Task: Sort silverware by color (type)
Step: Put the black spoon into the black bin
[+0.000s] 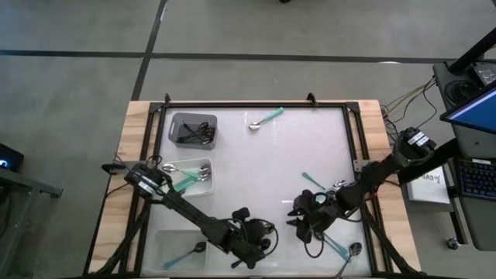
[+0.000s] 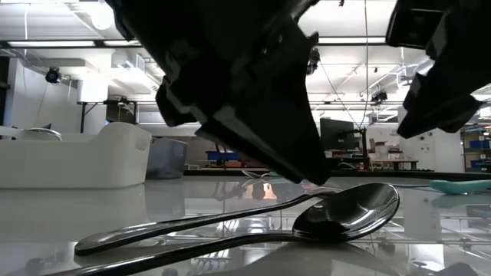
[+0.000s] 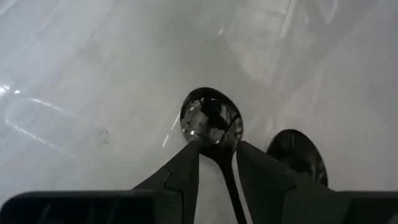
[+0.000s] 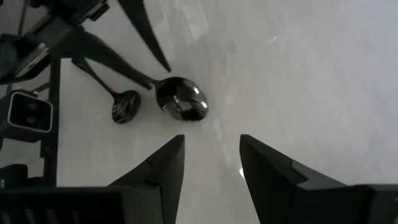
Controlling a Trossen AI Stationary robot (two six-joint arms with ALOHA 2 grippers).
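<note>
- The silverware was part sorted. Black spoons lay in the grey bin at the table's far left, teal-handled spoons with silver bowls in the clear bin below it, and one teal-handled spoon with a dark bowl in the near bin at the front left.
- Left on the table: a far spoon with a teal handle and silver bowl near the back edge, a few teal-handled spoons by the right arm, one corner spoon at the front right, and two black spoons at front centre.
- By my judgement the job was past halfway, with a handful of pieces to go.
- The left gripper was low at front centre, its fingers part open around one black spoon at the neck just behind the bowl; the bowl stuck out ahead of the tips.
- In the low view that spoon's bowl rested on, or just over, the glossy surface; I could not tell which.
- The right wrist view showed the same bowl with the second black spoon beside it.
- The right gripper hovered just right of the left one, fingers spread with nothing between them, over bare table.
</note>
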